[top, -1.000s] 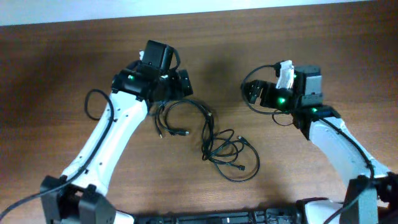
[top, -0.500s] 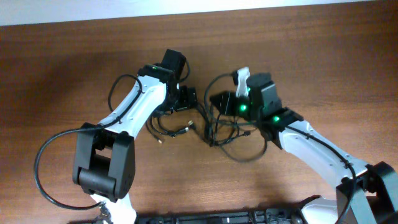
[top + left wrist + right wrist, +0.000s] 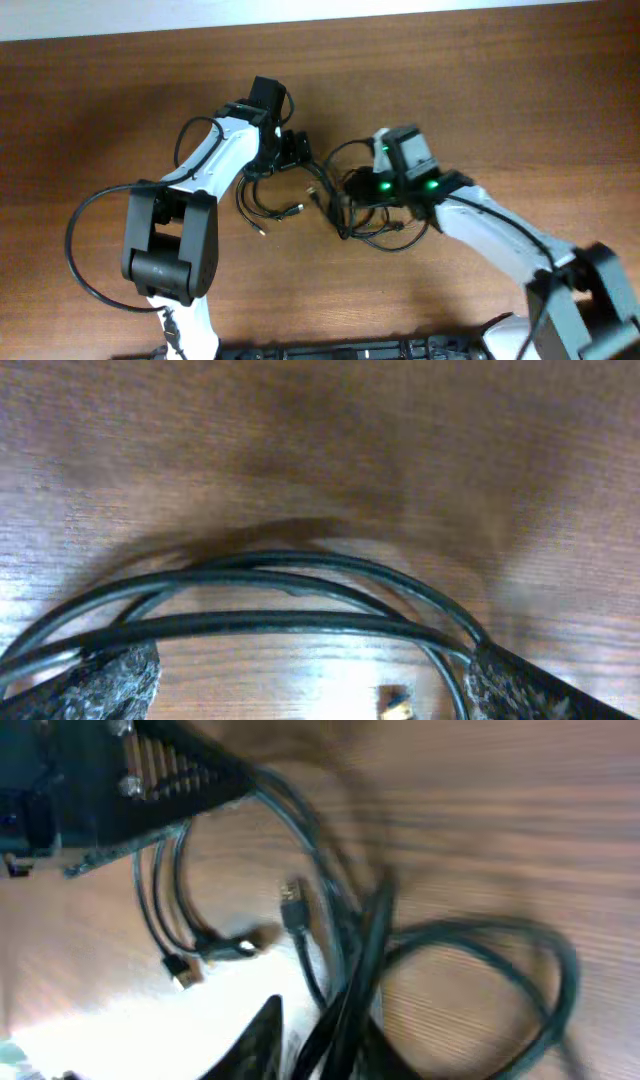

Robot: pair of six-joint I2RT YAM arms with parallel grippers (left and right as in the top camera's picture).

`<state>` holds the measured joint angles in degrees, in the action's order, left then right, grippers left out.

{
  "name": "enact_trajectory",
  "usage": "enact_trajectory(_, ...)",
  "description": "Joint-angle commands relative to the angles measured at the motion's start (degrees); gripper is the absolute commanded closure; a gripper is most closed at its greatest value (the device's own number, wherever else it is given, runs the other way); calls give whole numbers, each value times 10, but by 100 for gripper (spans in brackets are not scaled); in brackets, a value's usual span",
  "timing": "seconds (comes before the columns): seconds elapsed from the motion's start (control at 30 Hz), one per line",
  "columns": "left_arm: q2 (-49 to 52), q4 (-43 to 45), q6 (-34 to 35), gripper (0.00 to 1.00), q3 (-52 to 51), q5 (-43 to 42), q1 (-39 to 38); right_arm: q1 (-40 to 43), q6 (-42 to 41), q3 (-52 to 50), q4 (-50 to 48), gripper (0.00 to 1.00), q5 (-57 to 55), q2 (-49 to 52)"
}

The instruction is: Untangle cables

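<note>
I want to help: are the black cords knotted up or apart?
Tangled: the thin black flexible cables cross and loop together in one clump.

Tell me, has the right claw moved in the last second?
Yes. Overhead, the right claw went left and away from the table's far edge, onto the cables.

overhead: we look straight down on the worktop (image 3: 520,90), far edge uppermost | left wrist: we hover close, facing down | right wrist: close, slanted, blurred | all share the cables (image 3: 345,220) mid-worktop
</note>
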<state>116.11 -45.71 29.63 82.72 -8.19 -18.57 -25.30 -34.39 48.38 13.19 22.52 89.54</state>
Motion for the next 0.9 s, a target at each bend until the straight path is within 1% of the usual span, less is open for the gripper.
enact_trajectory(0.0, 0, -22, 3, 1, 4, -5, 24, -21, -6, 2, -144, 96, 14, 18)
enact_trajectory(0.03, -7, -34, 3, 1, 4, -19, 43, -16, -6, 15, -207, 96, 16, 18)
enact_trajectory(0.07, -20, -45, -8, 1, 4, -77, 75, -9, -3, 39, -246, 96, 28, 18)
enact_trajectory(0.1, -29, -45, -36, 1, 4, -129, 96, -3, 14, 63, -255, 96, 32, 18)
enact_trajectory(0.13, -33, -45, -43, 1, 4, -158, 112, -1, 56, 81, -254, 95, 29, 18)
enact_trajectory(0.17, -33, -45, -43, 1, 4, -161, 120, -1, 59, 82, -242, 86, 13, 18)
enact_trajectory(0.2, -33, -45, -43, 1, 4, -161, 120, -1, 59, 82, -195, 68, -26, 18)
enact_trajectory(0.23, -33, -45, -42, 1, 4, -161, 116, -1, 75, 82, -102, 50, -84, 18)
enact_trajectory(0.27, -33, -45, -42, 1, 4, -161, 111, -1, 121, 82, -47, 32, -106, 18)
enact_trajectory(0.3, -33, -44, -42, 1, 4, -161, 107, -1, 132, 82, 12, 28, -174, 17)
enact_trajectory(0.33, -33, -38, -42, 1, 4, -167, 104, -1, 132, 82, 34, 28, -207, 16)
enact_trajectory(0.37, -33, -22, -43, 0, 4, -197, 99, -1, 129, 82, 45, 25, -224, 16)
enact_trajectory(0.4, -33, 13, -88, 0, 4, -263, 90, -1, 129, 82, 46, 20, -235, 16)
enact_trajectory(0.43, -33, 41, -123, 1, 4, -318, 80, 3, 110, 82, 49, 18, -237, 13)
enact_trajectory(0.47, -33, 70, -130, 1, 4, -343, 69, 20, 76, 82, 59, 16, -237, 6)
enact_trajectory(0.5, -33, 96, -118, 0, 4, -343, 67, 39, 69, 82, 71, 16, -236, 2)
enact_trajectory(0.57, -33, 193, -20, 3, 4, -337, 67, 64, 69, 82, 111, 16, -237, 2)
enact_trajectory(0.6, -33, 216, 23, 6, 4, -302, 63, 67, 69, 82, 122, 16, -237, 2)
enact_trajectory(0.63, -33, 216, 45, 7, 4, -263, 58, 66, 69, 82, 122, 16, -236, 2)
enact_trajectory(0.67, -33, 217, 58, 7, 4, -243, 53, 65, 69, 82, 122, 16, -236, 2)
enact_trajectory(0.73, -33, 216, 57, 15, 4, -212, 24, 65, 69, 82, 120, 16, -236, 2)
enact_trajectory(0.8, -33, 204, 55, 44, 4, -152, -18, 65, 69, 82, 120, 17, -230, 2)
enact_trajectory(0.83, -33, 163, 55, 71, 4, -82, -33, 65, 69, 82, 122, 16, -216, 2)
enact_trajectory(0.87, -33, 126, 56, 97, 4, -36, -37, 65, 70, 82, 122, 16, -194, 2)
